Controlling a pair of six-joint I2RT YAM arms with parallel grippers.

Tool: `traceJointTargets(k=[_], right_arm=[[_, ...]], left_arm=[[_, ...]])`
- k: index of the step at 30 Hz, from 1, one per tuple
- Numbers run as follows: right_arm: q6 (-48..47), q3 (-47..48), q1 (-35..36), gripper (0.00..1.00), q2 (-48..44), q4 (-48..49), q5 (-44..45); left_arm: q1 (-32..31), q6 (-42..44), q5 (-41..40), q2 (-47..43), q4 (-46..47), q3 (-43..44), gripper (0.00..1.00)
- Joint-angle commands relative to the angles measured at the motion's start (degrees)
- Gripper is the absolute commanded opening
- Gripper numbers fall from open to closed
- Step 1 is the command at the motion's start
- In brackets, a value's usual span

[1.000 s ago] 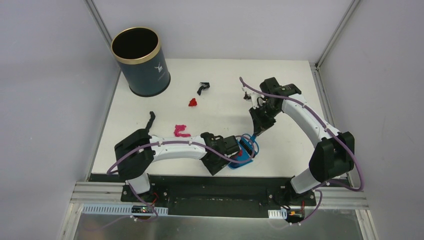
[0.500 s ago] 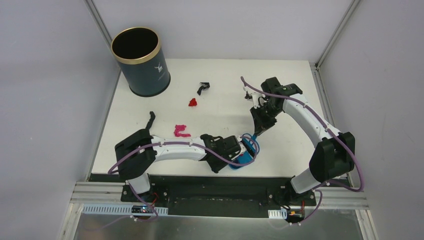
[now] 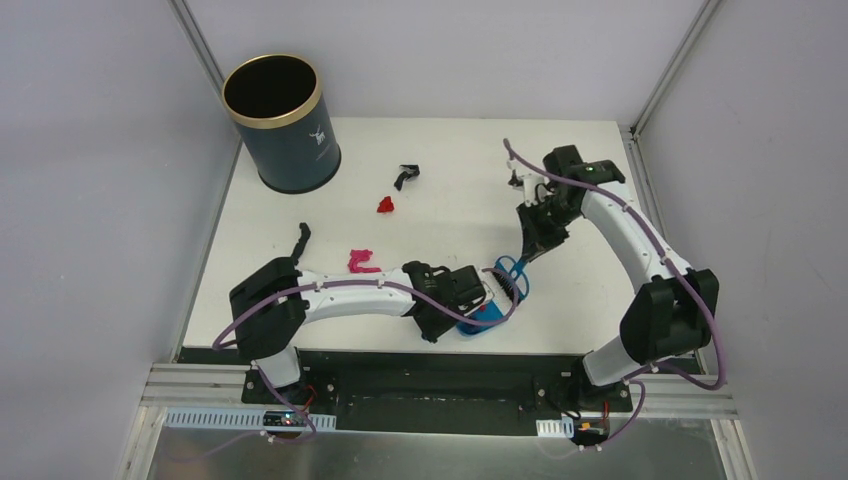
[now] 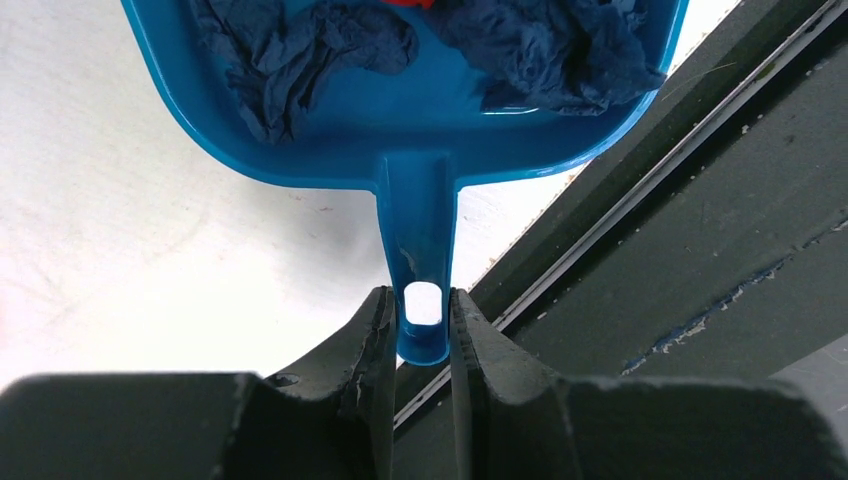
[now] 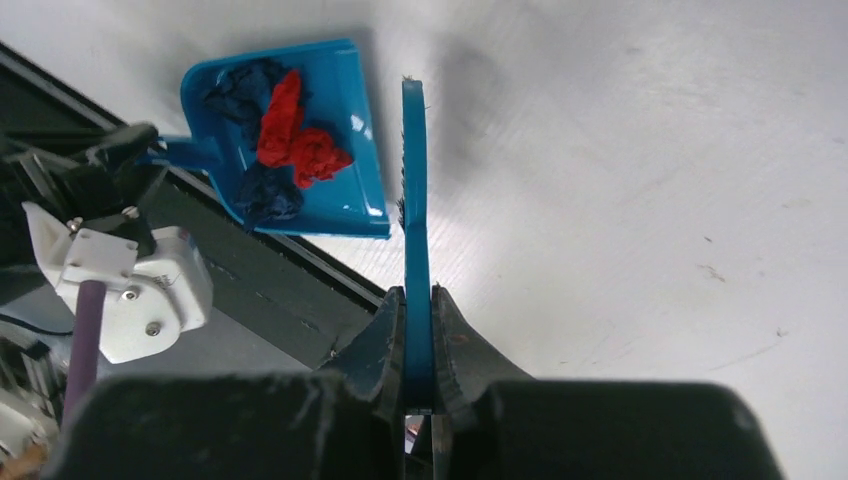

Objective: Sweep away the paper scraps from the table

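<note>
The left fingers (image 4: 384, 318) are clamped on the flat handle of the small blue plastic dustpan (image 4: 400, 140), which sits at the near black edge of the white counter (image 3: 450, 160). The right fingers (image 5: 392, 322) are pressed together on the thin handle of the blue hand brush with black bristles (image 5: 413, 180). Its head hangs just beside the dustpan's open lip (whether the bristles touch the counter I cannot tell).

Some crumpled paper scraps already lie inside the dustpan, red ones (image 5: 290, 130) over dark blue ones (image 5: 262, 192). Others lie loose: a magenta-pink scrap (image 3: 360, 262) near the dustpan on its left, a black strip (image 3: 302, 238) further left, and a red scrap (image 3: 385, 205) and a black scrap (image 3: 406, 175) well beyond it. The dark blue gold-rimmed cylindrical bin (image 3: 280, 120) stands far from the dustpan, at the back left.

I judge the task partway done, between sweeps with one batch collected. The next move calls for carrying the dustpan level to the magenta-pink scrap and setting its lip flat. The brush must then land behind the scrap and draw it in.
</note>
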Motion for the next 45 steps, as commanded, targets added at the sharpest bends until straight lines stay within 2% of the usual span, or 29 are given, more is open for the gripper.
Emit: traceJointTargets(k=[1,5,8,13,18,32,45], right_arm=[[-0.9,7.3,-7.4,0.00,-2.0,-2.4,-2.0],[-1.2,7.9,-14.8,0.00,0.1,-2.2,-3.8],[-2.1,5.8,-17.8,0.00,1.3,-1.8,-6.4],[-3.2,-0.4,-17.9,0.00,-0.3,1.0,-7.0],[-2.8,-4.3,-17.9,0.00,-3.0,3.6,-8.2],[-1.4,-12.1,-17.9,0.00,-7.0,8.2,-14.0],[-0.9,-14.8,-17.9,0.00,-7.3,10.0,-15.7]], left_arm=[[0.2,-0.7,-2.9,-4.0,-4.2,4.6,0.01],[1.6,-0.4,-4.4,-4.5,-9.2,9.0,0.00],[4.0,0.1,-4.4,-4.4,-12.9,12.4,0.00],[11.0,2.5,-3.3,-4.1,-18.3,19.3,0.00],[17.1,5.1,-6.0,-0.6,-23.3,28.2,0.00],[27.4,4.7,-7.8,8.0,-31.1,47.6,0.00],[39.6,5.8,-4.8,13.0,-35.1,63.7,0.00]])
